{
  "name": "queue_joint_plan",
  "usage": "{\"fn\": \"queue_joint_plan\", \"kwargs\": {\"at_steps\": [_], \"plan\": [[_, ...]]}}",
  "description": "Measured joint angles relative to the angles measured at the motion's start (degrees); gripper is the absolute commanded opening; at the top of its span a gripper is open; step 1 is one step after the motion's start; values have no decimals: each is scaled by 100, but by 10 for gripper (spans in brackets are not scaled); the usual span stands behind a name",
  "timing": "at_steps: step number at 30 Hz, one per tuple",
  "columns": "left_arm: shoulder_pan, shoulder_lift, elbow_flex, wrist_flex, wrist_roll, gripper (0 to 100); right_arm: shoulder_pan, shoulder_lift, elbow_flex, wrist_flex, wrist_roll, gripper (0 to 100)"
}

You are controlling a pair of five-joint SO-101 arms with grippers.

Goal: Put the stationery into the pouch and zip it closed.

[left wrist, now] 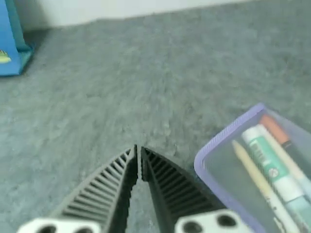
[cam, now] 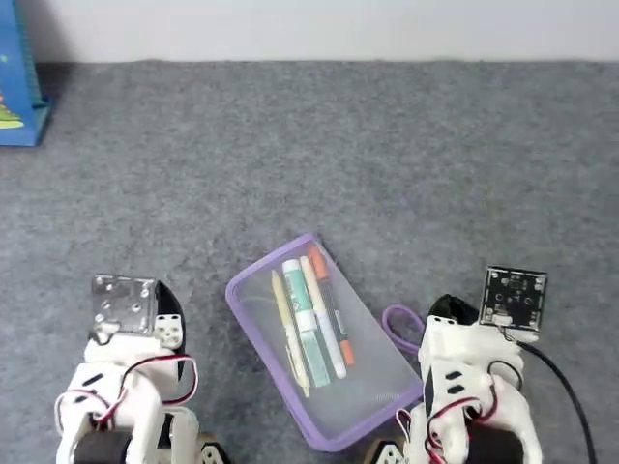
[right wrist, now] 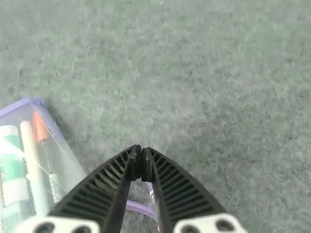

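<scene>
A clear pouch (cam: 324,343) with purple trim lies flat on the grey carpet between the two arms, with several pens and a glue stick (cam: 307,314) inside it. Its purple loop (cam: 399,327) sticks out toward the right arm. The pouch (left wrist: 257,170) lies off to the side of my left gripper (left wrist: 138,150), which is shut with nothing in it, above bare carpet. My right gripper (right wrist: 141,151) is shut and empty too, just above the purple loop (right wrist: 141,208), with the pouch (right wrist: 34,160) beside it.
A blue box (cam: 19,82) stands at the far left by the white wall. Grey carpet (cam: 319,145) covers the whole table ahead of the arms.
</scene>
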Motion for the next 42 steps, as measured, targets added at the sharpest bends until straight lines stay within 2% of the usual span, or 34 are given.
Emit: {"fn": "queue_joint_plan", "kwargs": {"at_steps": [3,11,14,20,31,42], "plan": [[0,0,563,-193,0,12,0,-18,536,-211,0,9],[0,0,2400,-1415,9,12,0,-44,2312,-1160,0,9],[0,0,2655,-1591,9,12,0,-35,2716,-1389,0,9],[0,0,2655,-1591,0,12,0,-35,2752,-1433,0,9],[0,0,2655,-905,-26,12,44,-35,2752,-712,0,9],[0,0,2655,-905,-26,12,44,-35,2752,-695,0,9]]}}
